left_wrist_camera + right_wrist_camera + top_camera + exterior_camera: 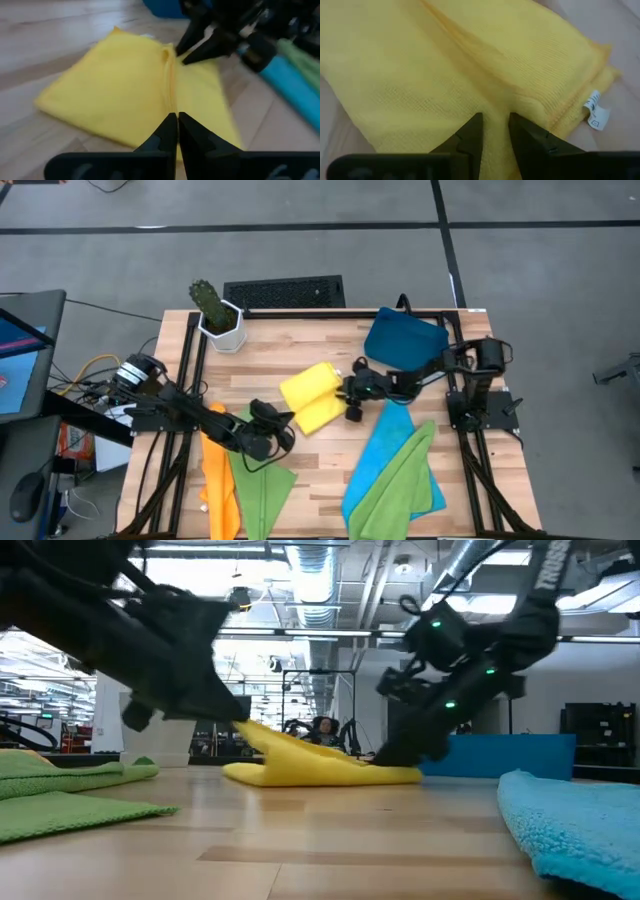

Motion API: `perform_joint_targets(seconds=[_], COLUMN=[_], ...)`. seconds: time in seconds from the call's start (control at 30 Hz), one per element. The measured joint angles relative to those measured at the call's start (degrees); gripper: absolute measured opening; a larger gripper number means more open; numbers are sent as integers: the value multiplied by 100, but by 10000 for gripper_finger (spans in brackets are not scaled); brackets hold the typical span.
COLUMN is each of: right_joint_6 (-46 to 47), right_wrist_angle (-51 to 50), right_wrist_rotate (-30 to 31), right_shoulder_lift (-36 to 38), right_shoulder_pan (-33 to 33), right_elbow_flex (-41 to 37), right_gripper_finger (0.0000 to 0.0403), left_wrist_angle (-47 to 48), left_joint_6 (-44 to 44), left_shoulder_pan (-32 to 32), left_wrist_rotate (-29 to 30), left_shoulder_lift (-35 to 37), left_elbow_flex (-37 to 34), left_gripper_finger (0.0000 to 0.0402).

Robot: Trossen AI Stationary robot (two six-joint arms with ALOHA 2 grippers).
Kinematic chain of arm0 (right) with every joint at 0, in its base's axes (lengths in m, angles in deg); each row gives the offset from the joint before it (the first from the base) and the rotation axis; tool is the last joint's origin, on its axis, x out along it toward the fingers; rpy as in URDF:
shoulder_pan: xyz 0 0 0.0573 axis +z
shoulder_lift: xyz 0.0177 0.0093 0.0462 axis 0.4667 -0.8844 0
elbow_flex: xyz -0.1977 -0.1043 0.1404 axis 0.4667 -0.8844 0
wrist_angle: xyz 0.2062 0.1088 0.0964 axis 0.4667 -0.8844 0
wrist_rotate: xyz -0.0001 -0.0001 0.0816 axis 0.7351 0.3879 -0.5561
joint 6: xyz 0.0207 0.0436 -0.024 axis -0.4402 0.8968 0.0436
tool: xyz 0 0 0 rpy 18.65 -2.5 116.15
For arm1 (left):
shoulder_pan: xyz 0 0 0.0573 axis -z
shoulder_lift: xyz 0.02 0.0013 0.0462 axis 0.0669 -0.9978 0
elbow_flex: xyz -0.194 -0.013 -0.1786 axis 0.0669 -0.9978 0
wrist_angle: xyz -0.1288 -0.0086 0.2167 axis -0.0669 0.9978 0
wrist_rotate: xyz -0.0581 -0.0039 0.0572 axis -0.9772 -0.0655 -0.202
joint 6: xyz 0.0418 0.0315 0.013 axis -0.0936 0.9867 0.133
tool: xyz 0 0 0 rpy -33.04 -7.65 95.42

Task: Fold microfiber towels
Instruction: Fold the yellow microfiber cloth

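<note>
While the yellow towel (313, 398) is lying half-folded between the two grippers, the right gripper (495, 131) is pinching its edge between part-closed fingers (470, 131), and the left gripper (177, 131) is holding its fingertips fully shut at the opposite edge, apparently clamping a thin lip of cloth, though the hold cannot be confirmed. A fold of this towel is judged to be underway. The next move is calling for both grippers opening and letting go of the towel.
</note>
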Motion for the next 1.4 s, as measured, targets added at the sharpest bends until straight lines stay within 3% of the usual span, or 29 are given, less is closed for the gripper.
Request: perform_joint_targets(seconds=[0.23,0.37,0.57,0.7,0.87,1.07,1.4], right_joint_6=[-54,-299,-1119,-1864,-2561,-2885,-3005], right_wrist_angle=[-79,-51,-8,16,-128,-625,-1117], right_wrist_rotate=[106,120,155,93,-638,-1264,-1529], right_shoulder_lift=[623,639,868,950,900,543,50], right_shoulder_pan=[192,284,265,-7,-464,-829,-959], right_elbow_flex=[-247,-245,-222,-207,-11,449,728], right_gripper_finger=[122,122,123,143,188,214,194], left_wrist_angle=[3,-1,-4,77,320,335,344], left_joint_6=[253,884,2003,2166,2098,2089,2142], left_shoulder_pan=[-688,-949,-1007,-1044,-1190,-1299,-1317], left_wrist_rotate=[-352,-385,-605,-772,-962,-1143,-1313], left_shoulder_lift=[-1070,-1379,-1381,-1381,-1381,-1379,-1370], left_elbow_flex=[490,832,1208,1233,1208,1208,1208], left_gripper_finger=[6,23,81,123,158,170,171])
